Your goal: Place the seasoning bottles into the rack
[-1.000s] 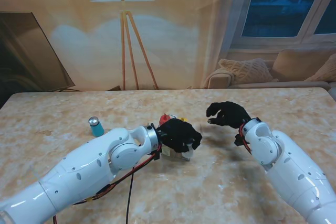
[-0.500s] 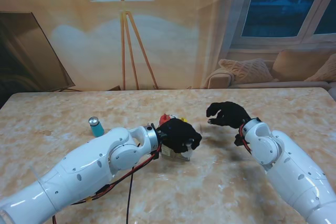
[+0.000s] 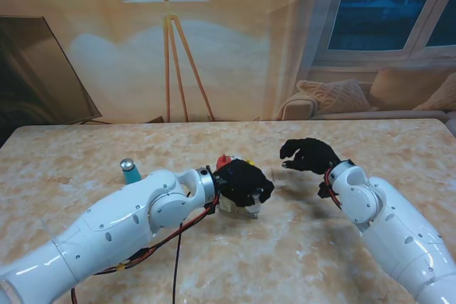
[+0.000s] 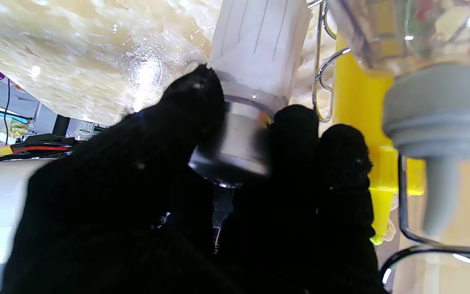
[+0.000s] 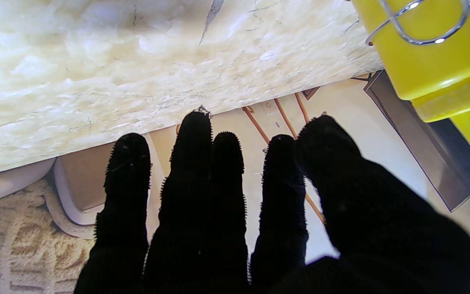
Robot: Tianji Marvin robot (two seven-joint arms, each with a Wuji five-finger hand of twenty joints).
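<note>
Left hand [image 3: 244, 181] has barely shifted — fingers [image 4: 202, 102] gripping white bottle [image 4: 259, 45].

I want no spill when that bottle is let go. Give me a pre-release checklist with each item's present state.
1. Left robot hand closed on white bottle: ok.
2. White bottle held at the wire rack, seated inside it: cannot tell.
3. Yellow bottle already in the rack: ok.
4. Right robot hand open, apart from the rack: ok.
5. Blue bottle racked: not ok, it stands on the table at the left.
</note>
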